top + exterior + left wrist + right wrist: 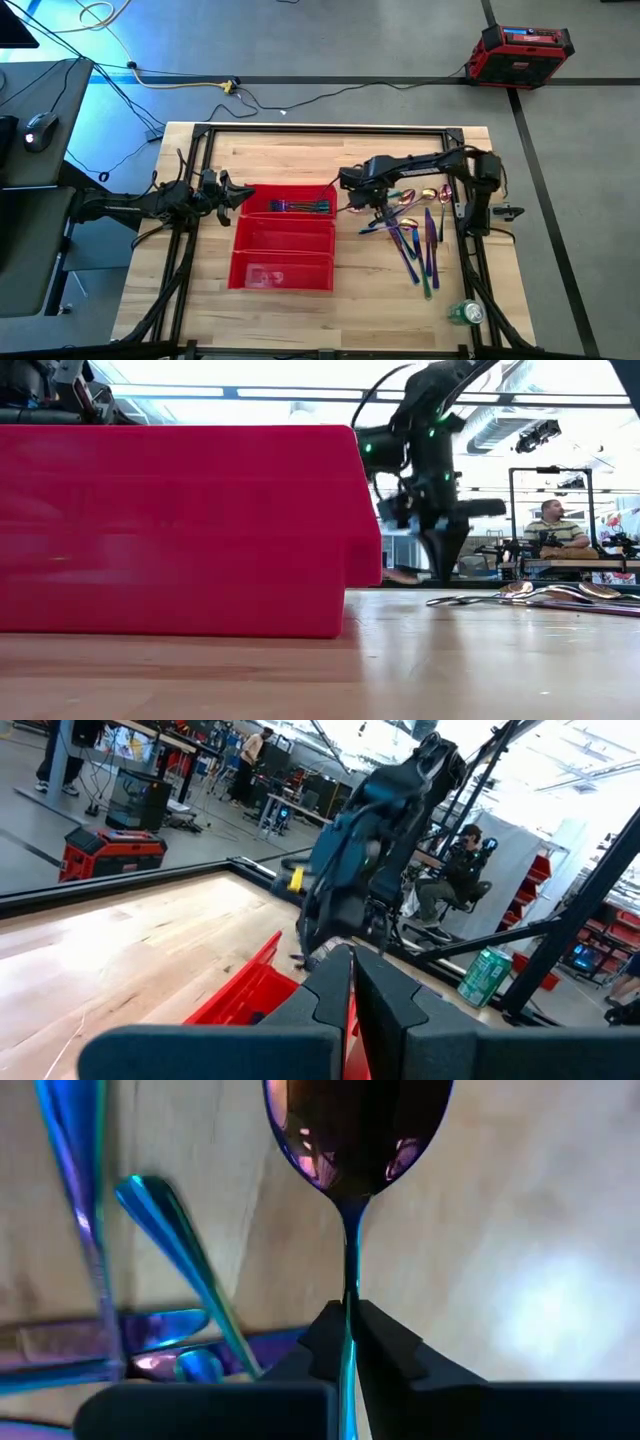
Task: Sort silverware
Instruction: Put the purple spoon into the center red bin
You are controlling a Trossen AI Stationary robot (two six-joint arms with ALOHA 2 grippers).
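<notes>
High view: right tool (383, 207) low over the silverware (415, 235) heaped on the table (300, 310) right of the red tray (283, 262); left tool (238, 193) clenched, idle at the tray's left edge. Right wrist view alone shows the fingers pinching a spoon (352, 1140) by its thin neck. Risk: the spoon may pivot or slip on lifting.

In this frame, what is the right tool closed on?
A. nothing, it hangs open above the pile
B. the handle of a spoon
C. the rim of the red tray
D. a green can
B: in the right wrist view the right tool is shut on the thin handle of a spoon, whose bowl points away from it.
</notes>
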